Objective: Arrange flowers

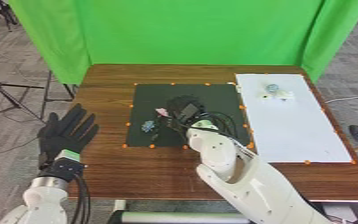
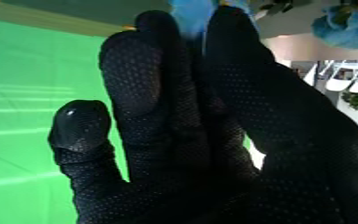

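Right hand: black-gloved, on the white right arm, over the dark rectangular mat (image 1: 162, 92); the right hand (image 1: 186, 107) may be open or closed on something, I cannot tell which.
At its tip: light-blue petals (image 2: 190, 16), seen in the right wrist view; whether they are gripped cannot be told.
Beside it: a small pale-pink flower (image 1: 162, 112).
Farther out on the mat: a blue clustered flower (image 1: 148, 126).
White rectangular board: to the right of the mat; near the far end of the board (image 1: 295, 130) are a pale-blue round bloom (image 1: 272, 87) and small cream-white flowers (image 1: 285, 95).
Left hand: black-gloved, fingers straight and apart, the left hand (image 1: 62, 137) is at the left edge of the brown wooden surface (image 1: 113, 172).
Behind: a bright green curtain (image 1: 193, 35).
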You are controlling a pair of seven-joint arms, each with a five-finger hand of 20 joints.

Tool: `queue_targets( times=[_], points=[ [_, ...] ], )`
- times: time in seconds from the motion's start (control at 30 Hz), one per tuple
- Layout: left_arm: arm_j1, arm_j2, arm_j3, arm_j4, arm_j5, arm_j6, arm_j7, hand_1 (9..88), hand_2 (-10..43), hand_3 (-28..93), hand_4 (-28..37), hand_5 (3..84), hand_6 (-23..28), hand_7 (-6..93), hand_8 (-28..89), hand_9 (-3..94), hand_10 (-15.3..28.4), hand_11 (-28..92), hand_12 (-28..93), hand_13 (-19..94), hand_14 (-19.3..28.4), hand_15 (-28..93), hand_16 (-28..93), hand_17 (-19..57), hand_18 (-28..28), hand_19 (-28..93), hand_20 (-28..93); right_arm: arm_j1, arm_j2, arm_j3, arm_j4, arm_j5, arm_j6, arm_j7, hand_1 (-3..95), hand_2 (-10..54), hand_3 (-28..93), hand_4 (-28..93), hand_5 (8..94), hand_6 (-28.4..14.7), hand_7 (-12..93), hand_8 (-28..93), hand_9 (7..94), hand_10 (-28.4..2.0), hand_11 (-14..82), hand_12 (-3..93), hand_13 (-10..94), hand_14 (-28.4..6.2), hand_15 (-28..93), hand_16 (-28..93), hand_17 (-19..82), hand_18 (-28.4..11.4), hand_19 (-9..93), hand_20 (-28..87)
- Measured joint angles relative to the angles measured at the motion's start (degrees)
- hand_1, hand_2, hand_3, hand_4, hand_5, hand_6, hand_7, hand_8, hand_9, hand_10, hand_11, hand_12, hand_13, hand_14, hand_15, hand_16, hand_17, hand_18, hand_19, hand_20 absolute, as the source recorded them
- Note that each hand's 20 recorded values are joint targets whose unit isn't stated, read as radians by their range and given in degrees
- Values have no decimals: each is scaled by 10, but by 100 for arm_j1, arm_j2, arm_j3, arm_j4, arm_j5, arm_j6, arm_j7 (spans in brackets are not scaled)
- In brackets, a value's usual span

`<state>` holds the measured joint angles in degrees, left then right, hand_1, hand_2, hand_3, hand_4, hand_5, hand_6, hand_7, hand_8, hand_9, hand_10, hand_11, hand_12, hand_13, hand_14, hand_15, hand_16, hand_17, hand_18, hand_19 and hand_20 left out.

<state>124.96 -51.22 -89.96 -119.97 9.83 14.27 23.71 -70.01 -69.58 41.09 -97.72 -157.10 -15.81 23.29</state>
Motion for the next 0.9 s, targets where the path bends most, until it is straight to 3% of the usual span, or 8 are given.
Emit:
queue_targets(
  times=[0.13, 0.27, 0.47, 0.53, 0.6, 0.7, 0.77, 0.9],
  points=[
    [4, -2, -4, -4, -13, 20, 0, 232, 87, 729, -283, 365, 62, 156, -93, 310, 105, 168, 113, 222, 132, 314, -61, -65, 138, 331, 117, -36, 0, 36, -16, 34, -82, 6, 493, -95, 749, -283, 622, -38, 183, -123, 678, -152, 153, 170, 698, -78, 495, 392, 379, -246, 893, 419],
    [6, 1, 2, -5, -45, 20, 21, 234, 85, 729, -283, 364, 62, 156, -93, 309, 105, 168, 113, 221, 131, 313, -60, -65, 138, 332, 117, -94, 11, 125, -162, 185, -275, 38, 417, -95, 766, -283, 578, -56, 154, -112, 631, -170, 132, 160, 675, -113, 535, 281, 375, -255, 893, 417],
    [-2, 18, 48, -4, -90, 15, 95, 235, 83, 727, -283, 365, 62, 156, -93, 308, 106, 169, 112, 220, 132, 314, -60, -65, 138, 331, 117, -273, 60, 590, -733, 885, -406, 375, 350, -95, 730, -262, 556, -71, 129, -98, 562, -194, 101, 156, 637, -142, 524, 250, 367, -260, 868, 390],
    [0, 23, 50, -4, -91, 11, 109, 235, 83, 727, -283, 369, 63, 156, -93, 307, 106, 169, 112, 220, 132, 313, -60, -65, 137, 330, 116, -256, 117, 751, -792, 1104, -158, 581, 342, -73, 784, -256, 485, -87, 134, -99, 419, -204, 91, 142, 477, -175, 499, 182, 306, -254, 797, 339],
    [11, 23, 40, -5, -80, -3, 108, 235, 84, 725, -283, 372, 63, 155, -93, 308, 106, 169, 112, 219, 132, 313, -60, -64, 137, 330, 116, -157, 231, 827, -631, 1180, 404, 638, 339, -76, 812, -263, 438, -96, 142, -102, 350, -211, 89, 130, 351, -198, 448, 136, 252, -246, 738, 305],
    [61, 19, -1, -13, -71, -52, 107, 234, 86, 724, -283, 374, 64, 152, -92, 308, 107, 168, 111, 219, 132, 312, -59, -65, 137, 330, 117, 126, 423, 944, -7, 1140, 1088, 495, 359, -86, 833, -275, 417, -92, 157, -111, 331, -203, 100, 123, 231, -206, 378, 86, 186, -227, 662, 255],
    [102, 15, -24, -26, -70, -65, 108, 233, 87, 724, -283, 373, 64, 151, -92, 308, 107, 167, 111, 217, 131, 309, -60, -65, 137, 329, 117, 316, 544, 1120, 428, 1123, 994, 447, 386, -74, 846, -278, 410, -94, 160, -116, 309, -206, 101, 116, 176, -210, 348, 56, 149, -216, 623, 220],
    [166, 15, -44, -54, -75, -60, 148, 233, 88, 723, -283, 371, 63, 151, -91, 308, 107, 167, 111, 217, 131, 307, -58, -64, 137, 329, 117, 485, 830, 1564, 827, 1396, -31, 654, 426, -86, 858, -281, 402, -101, 155, -118, 297, -201, 107, 103, 161, -200, 333, 15, 132, -213, 612, 191]
  ],
)
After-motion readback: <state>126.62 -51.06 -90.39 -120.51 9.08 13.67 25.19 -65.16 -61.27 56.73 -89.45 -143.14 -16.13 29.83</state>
